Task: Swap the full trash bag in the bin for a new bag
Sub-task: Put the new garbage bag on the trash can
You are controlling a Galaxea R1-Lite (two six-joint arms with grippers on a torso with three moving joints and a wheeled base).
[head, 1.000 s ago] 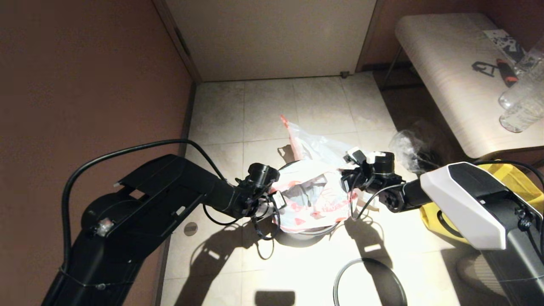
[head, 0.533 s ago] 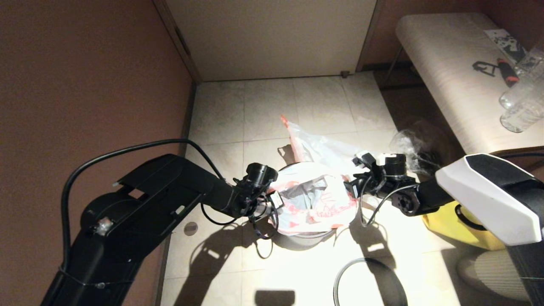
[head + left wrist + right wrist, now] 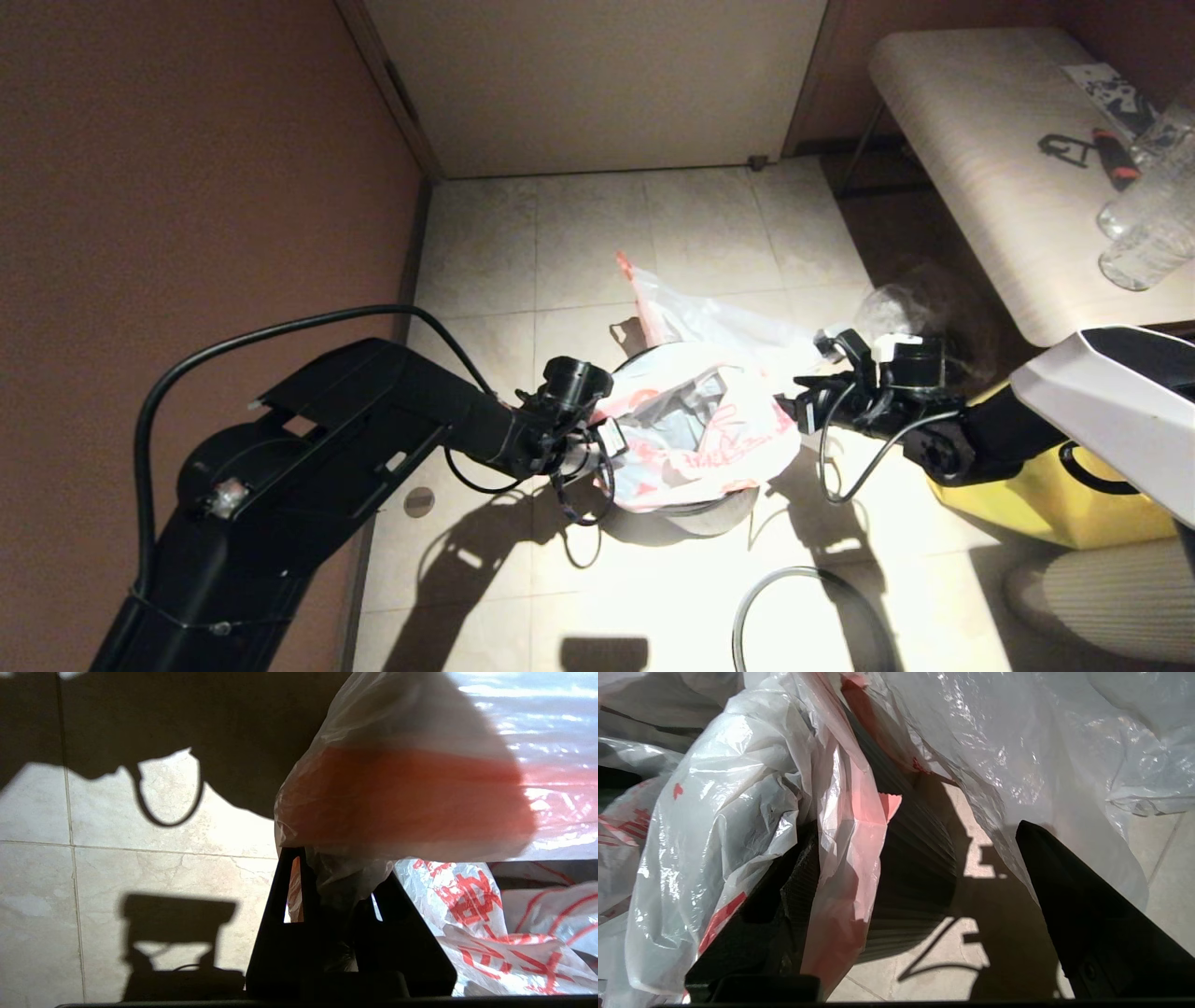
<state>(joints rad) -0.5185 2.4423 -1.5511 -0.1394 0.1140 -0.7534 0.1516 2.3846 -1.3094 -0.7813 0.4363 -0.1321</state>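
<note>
Tiled room corner: door (image 3: 597, 84), bench (image 3: 990, 177).

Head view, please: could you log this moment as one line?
left gripper: shut on milky white red-printed plastic bag | right gripper: jaws open beside it | bag draped over small grey round bin

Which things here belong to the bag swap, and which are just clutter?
Job: bin; new bag; full trash bag; grey hoop; left gripper, shut on new bag; right gripper, open.

Clutter: yellow tote; clear bag; bench; bottles.
</note>
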